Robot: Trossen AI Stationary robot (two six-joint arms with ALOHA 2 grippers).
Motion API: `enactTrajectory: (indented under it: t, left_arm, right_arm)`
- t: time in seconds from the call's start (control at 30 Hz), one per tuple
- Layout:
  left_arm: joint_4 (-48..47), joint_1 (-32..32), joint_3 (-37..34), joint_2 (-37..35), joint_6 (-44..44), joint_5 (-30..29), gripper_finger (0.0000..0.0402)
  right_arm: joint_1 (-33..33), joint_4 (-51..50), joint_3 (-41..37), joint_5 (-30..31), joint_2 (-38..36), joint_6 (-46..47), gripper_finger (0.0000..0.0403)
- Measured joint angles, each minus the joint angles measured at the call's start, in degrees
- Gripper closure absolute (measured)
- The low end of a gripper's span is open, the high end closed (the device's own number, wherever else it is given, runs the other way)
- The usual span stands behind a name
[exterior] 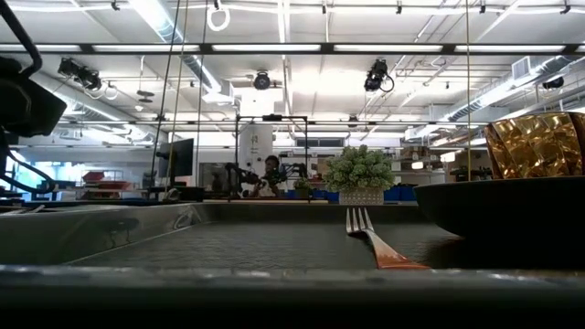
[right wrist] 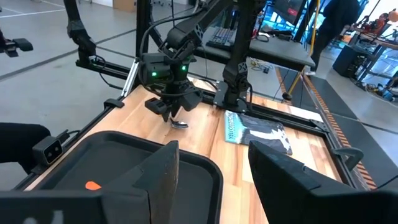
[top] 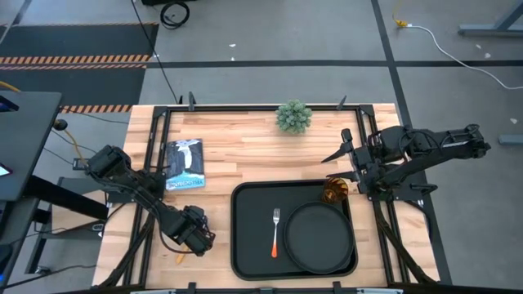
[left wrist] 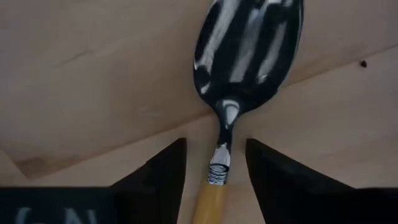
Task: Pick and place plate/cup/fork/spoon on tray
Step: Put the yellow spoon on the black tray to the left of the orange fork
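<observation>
On the tray (top: 245, 237) we already have the plate (top: 319, 237), fork (top: 275, 231) and cup (top: 333, 191); the left gripper (left wrist: 216, 168), fingers apart, straddles the spoon (left wrist: 245, 46) near the table's (top: 245, 147) front-left edge, while our right gripper (right wrist: 211, 180) waits open

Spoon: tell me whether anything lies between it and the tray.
Nothing visible does. The spoon lies on bare wood between the left tool fingers, beside the tray near its left rim; only open table separates them.

left pincer (left wrist: 214, 180) lowered, right pincer (right wrist: 211, 180) spread
</observation>
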Motion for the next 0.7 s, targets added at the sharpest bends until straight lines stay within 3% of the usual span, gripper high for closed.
enactTrajectory:
  t: [0.53, 0.7]
  left_arm:
    - [0.9, 1.9, 0.0, 0.1, -4.3, 1.8, 0.0354]
    - [2.2, 3.1, -0.1, 0.1, -7.2, 0.9, 0.0367]
  right_arm:
    - [0.0, -1.2, 0.0, -6.0, -5.0, 1.9, 0.0208]
    - [0.0, -1.3, 0.0, -6.1, -5.0, 1.9, 0.0213]
